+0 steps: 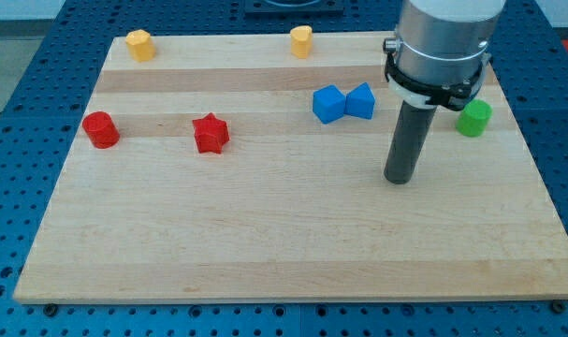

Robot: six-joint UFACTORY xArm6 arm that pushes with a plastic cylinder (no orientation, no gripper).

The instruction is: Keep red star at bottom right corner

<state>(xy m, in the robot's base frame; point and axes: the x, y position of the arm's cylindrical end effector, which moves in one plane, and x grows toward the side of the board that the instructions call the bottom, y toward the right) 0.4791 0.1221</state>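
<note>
A wooden board (293,271) is seen on a blue perforated table (21,56). No jaws are fitted; a dark rod is carried instead, and my tip (399,180) is set down right of the board's centre. The red star (210,133) is found well to the tip's left and slightly above it. Further left a red cylinder (101,129) is placed. Two touching blue blocks (343,102) lie just up-left of the tip, a green cylinder (473,118) up-right near the right edge. Two yellow blocks (139,44) (301,41) are set along the top edge. Bare wood is seen below the tip.
</note>
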